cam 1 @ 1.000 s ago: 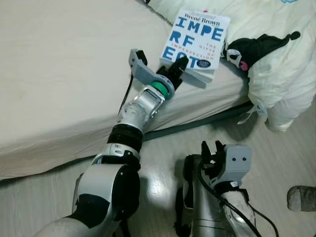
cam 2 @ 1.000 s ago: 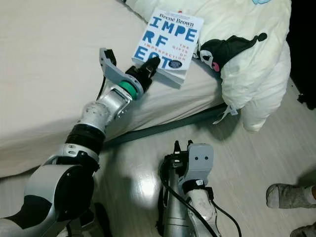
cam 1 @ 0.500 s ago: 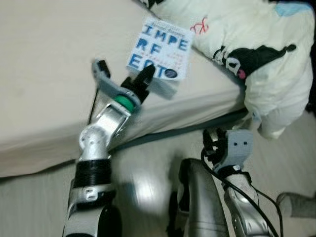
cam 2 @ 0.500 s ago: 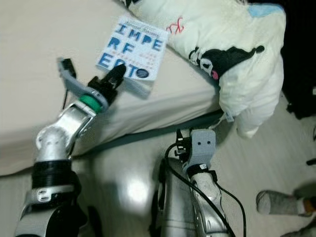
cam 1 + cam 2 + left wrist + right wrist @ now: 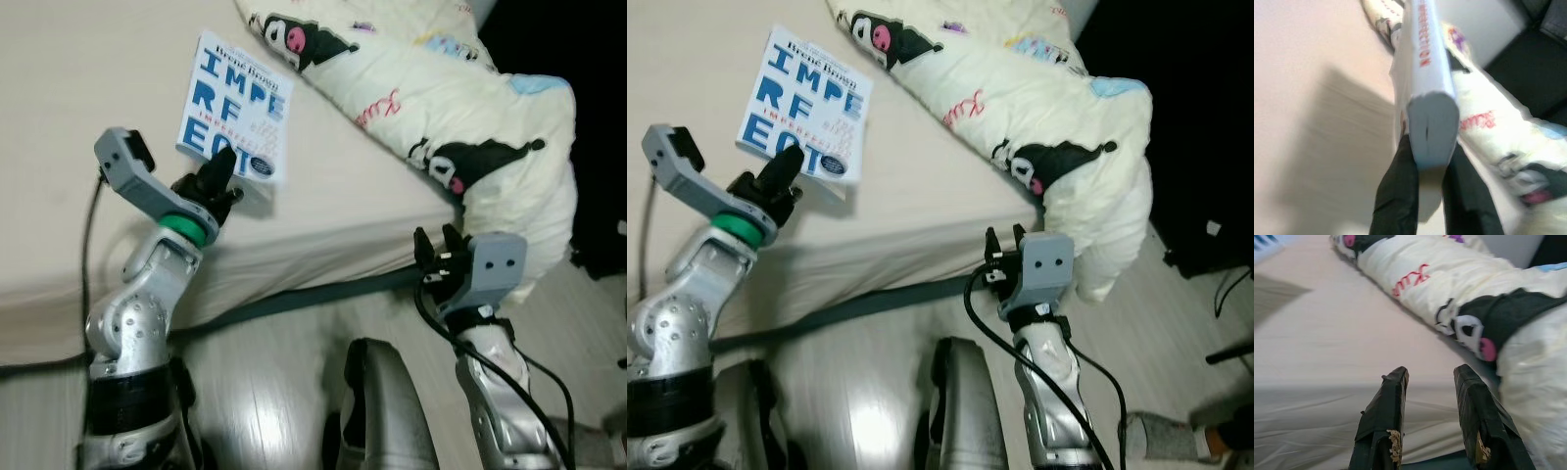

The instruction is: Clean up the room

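The left gripper (image 5: 217, 176) is clamped on the near edge of the book (image 5: 235, 103), lifted off the bed (image 5: 59, 117). At four o'clock the right gripper (image 5: 439, 245) hangs with fingers apart, holding nothing. Putting the book away remains.

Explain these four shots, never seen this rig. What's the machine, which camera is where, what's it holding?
It is a humanoid robot with two silver arms. Two pictures come from its head, looking down; the other two come from cameras on its wrists. The left gripper has its jaws shut on the edge of a white paperback book with blue letters, over the beige bed. The right gripper hangs open by the bed's edge, holding nothing. A cream cartoon-print duvet lies bunched on the bed.
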Tool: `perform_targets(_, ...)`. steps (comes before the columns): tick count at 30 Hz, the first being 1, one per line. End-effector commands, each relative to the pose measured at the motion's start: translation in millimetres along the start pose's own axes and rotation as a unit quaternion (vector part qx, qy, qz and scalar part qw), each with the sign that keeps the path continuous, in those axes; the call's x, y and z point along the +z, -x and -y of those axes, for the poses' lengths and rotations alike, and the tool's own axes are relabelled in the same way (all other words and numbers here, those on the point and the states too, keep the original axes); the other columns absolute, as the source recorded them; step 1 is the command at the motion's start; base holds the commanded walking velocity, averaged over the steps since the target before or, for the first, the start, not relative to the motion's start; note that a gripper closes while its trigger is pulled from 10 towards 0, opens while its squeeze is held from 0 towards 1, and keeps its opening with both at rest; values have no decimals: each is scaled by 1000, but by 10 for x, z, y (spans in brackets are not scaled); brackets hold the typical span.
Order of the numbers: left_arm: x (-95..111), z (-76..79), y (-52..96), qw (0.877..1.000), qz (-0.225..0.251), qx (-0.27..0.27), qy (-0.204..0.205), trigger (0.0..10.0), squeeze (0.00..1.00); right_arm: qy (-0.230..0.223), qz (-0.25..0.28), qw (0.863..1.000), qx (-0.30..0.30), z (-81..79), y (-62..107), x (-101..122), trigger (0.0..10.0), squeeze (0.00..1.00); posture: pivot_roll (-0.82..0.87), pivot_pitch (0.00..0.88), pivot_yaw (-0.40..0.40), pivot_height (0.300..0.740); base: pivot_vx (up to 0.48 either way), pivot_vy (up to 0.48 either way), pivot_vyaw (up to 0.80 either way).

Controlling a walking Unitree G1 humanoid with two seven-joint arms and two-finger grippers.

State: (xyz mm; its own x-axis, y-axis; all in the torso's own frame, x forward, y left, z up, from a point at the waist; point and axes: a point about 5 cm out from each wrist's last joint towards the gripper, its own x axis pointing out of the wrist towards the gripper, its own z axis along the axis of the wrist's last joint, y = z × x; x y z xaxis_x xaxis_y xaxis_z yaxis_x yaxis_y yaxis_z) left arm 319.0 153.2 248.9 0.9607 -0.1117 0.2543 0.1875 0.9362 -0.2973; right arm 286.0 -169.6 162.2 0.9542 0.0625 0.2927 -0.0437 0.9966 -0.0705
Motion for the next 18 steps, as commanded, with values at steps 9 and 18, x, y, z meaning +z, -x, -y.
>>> perform_targets(9, 69, 212, 48, 952, 130, 12, -276, 10000, 0, 10, -1, 1000, -24, 106, -14, -56, 10000, 0, -49, 117, -49, 472, 0, 0, 0)
perform_targets(18, -498, -122, 198, 913, 29, 28, -405, 10000, 0, 21, -22, 999, -26, 79, 23, -216, 10000, 0, -30, 93, -28, 477, 0, 0, 0)
